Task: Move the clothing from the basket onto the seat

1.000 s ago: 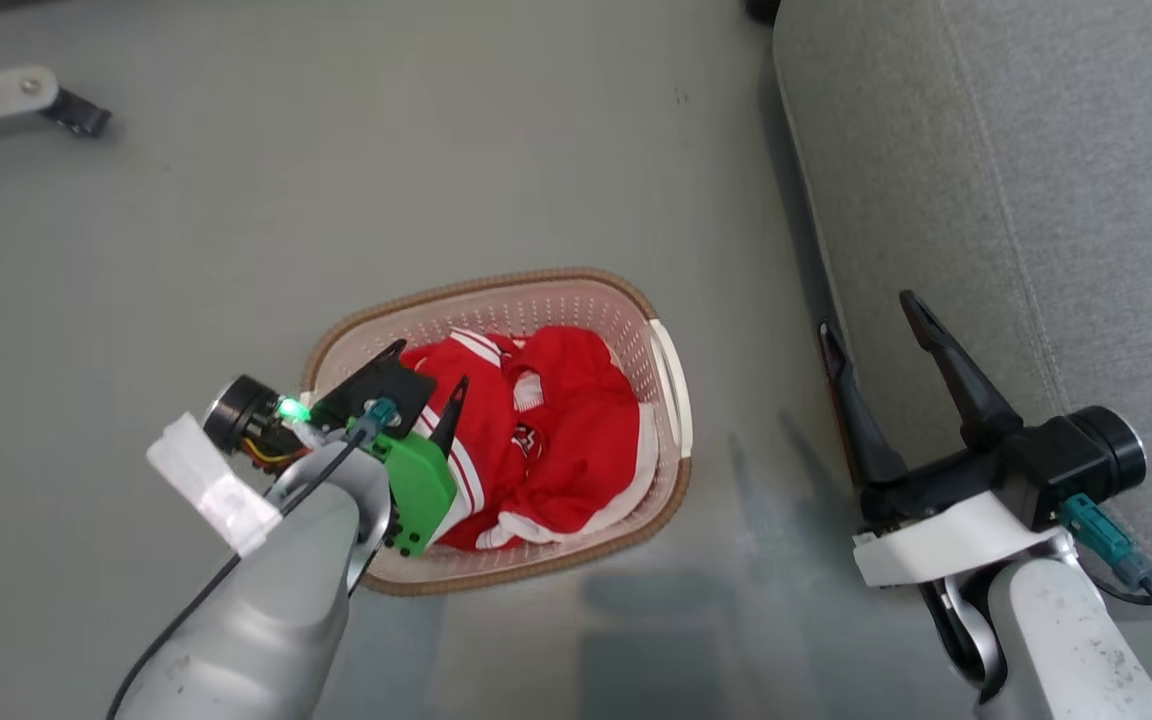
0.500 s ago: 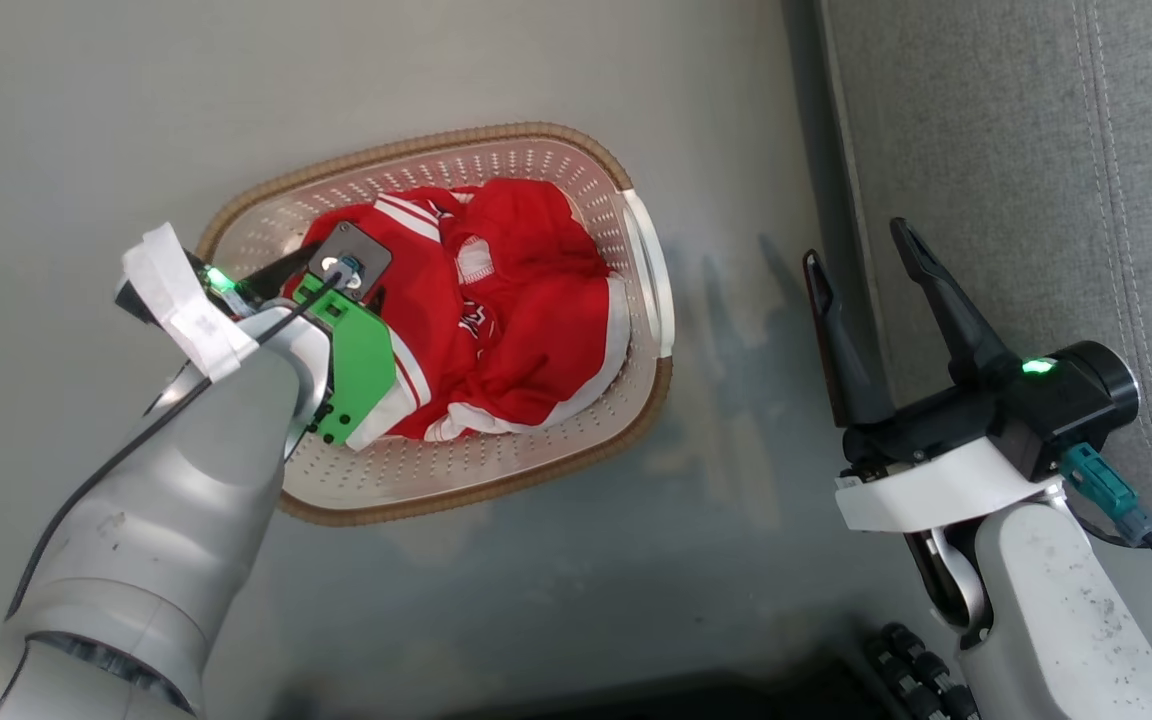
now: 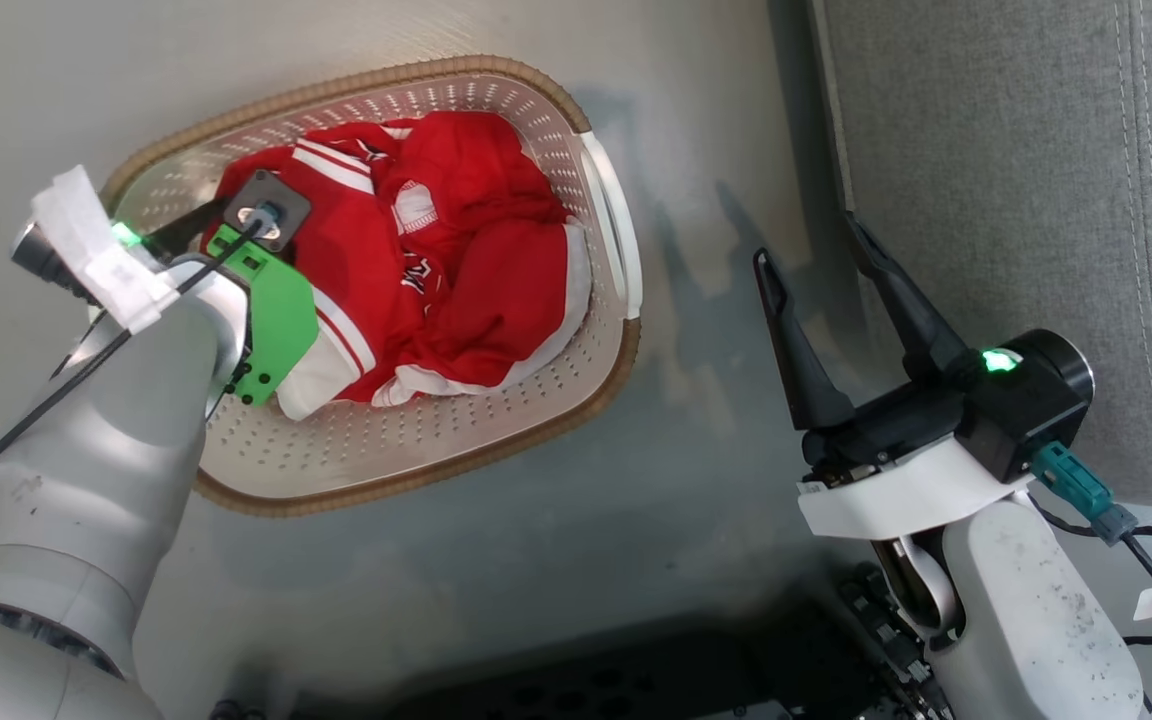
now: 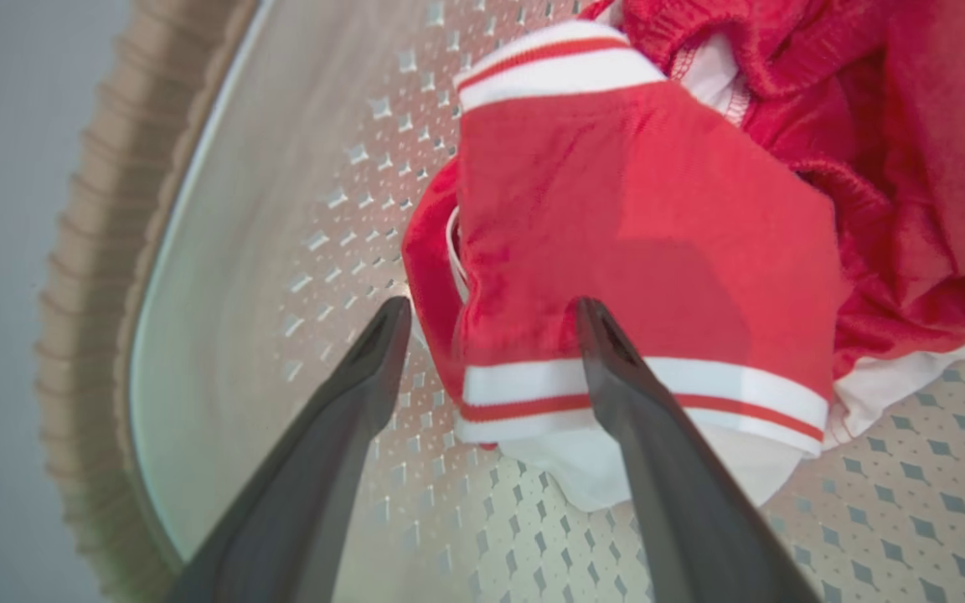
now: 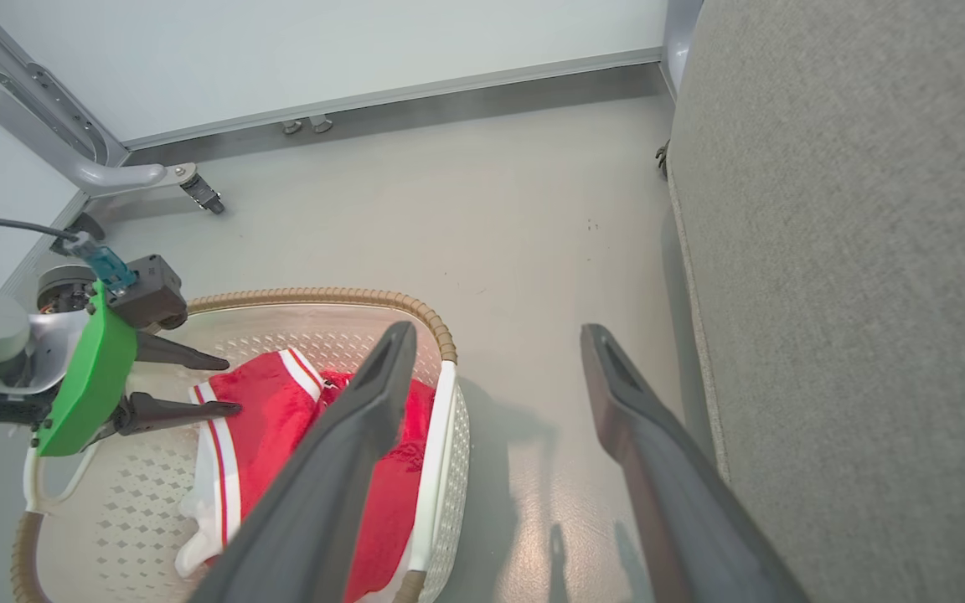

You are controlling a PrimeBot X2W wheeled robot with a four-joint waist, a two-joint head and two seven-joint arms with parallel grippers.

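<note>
Clothing (image 3: 416, 280): all heaped in basket (image 3: 416, 470), none on seat (image 3: 1016, 200). Left claw (image 4: 492, 308) spread wide astride a striped hem, gripping nothing; right claw (image 3: 806, 240) open, empty, beside seat. Whole transfer left.

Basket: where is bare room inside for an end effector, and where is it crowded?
Bare perforated bottom of the basket lies between the red clothing and the near rim, and along the wall beside the left end effector. Clothing crowds the far right part.
</note>
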